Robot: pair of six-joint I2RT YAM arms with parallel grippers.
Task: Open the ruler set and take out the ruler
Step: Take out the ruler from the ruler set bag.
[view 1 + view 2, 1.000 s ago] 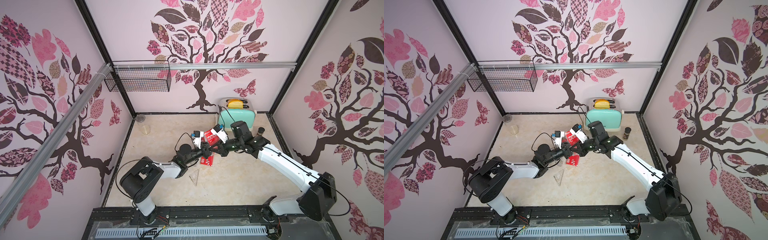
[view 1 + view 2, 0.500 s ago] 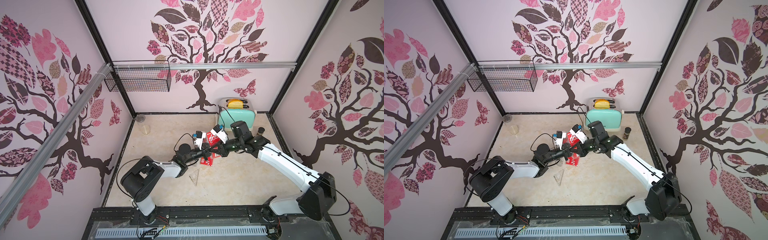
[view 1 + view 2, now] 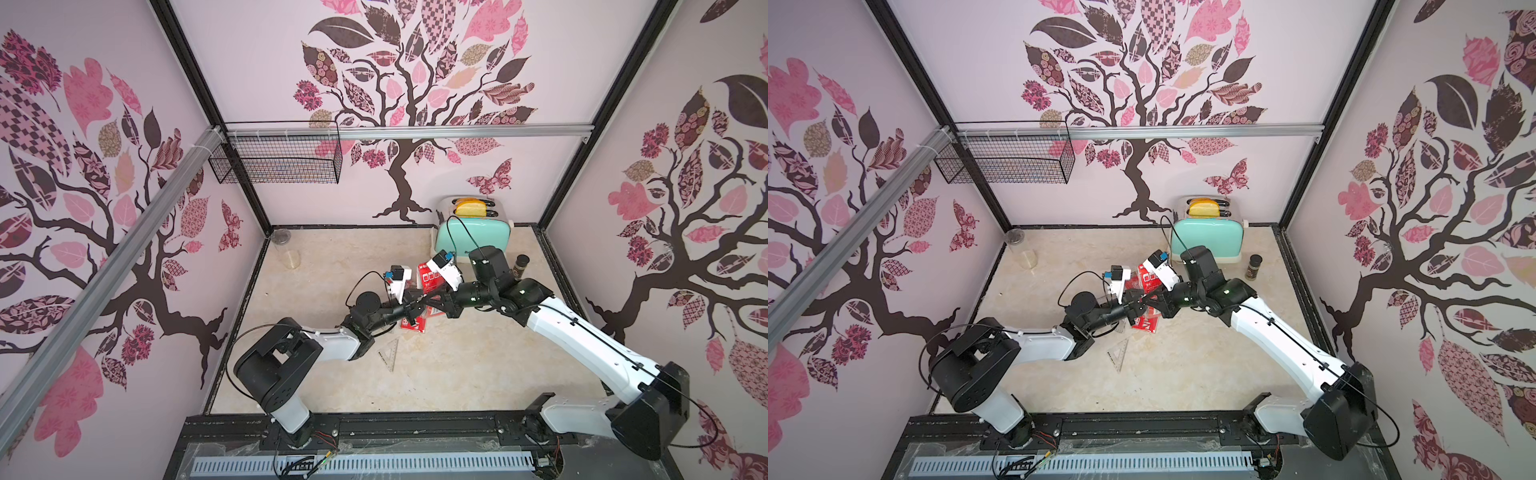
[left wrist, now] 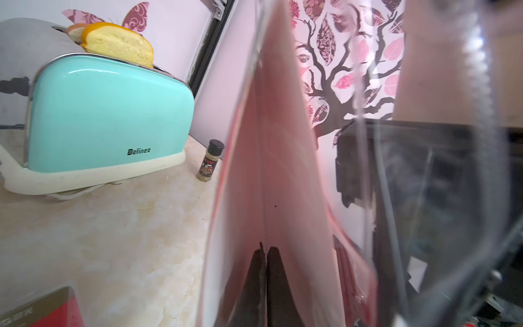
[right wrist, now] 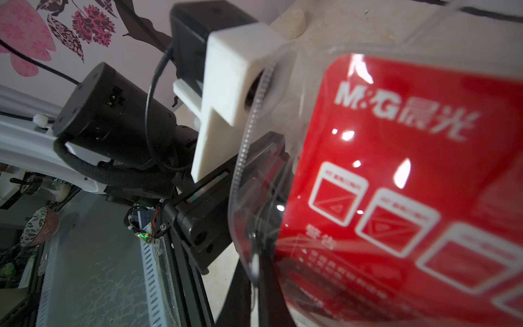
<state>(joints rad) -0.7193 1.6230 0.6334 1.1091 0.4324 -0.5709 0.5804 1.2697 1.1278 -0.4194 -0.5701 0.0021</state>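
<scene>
The ruler set (image 3: 430, 278) (image 3: 1150, 280) is a clear plastic pouch with a red printed card, held up above the table's middle between both arms. My left gripper (image 3: 417, 305) (image 4: 266, 254) reaches in from the left and is shut on a thin sheet of the set (image 4: 277, 141), seen edge-on; I cannot tell whether it is a ruler. My right gripper (image 3: 434, 299) (image 5: 256, 271) is shut on the pouch's clear edge, with the red card (image 5: 410, 170) beside it. A clear triangular ruler (image 3: 390, 353) (image 3: 1118, 352) lies on the table below the left arm. A red card (image 3: 413, 323) lies under the grippers.
A mint toaster (image 3: 473, 239) with bread stands at the back right, with a small spice jar (image 3: 520, 266) next to it. A clear cup (image 3: 291, 257) sits at the back left. A wire basket (image 3: 276, 160) hangs on the back wall.
My left gripper has closed on the set. The right gripper still holds the pouch in about the same place.
</scene>
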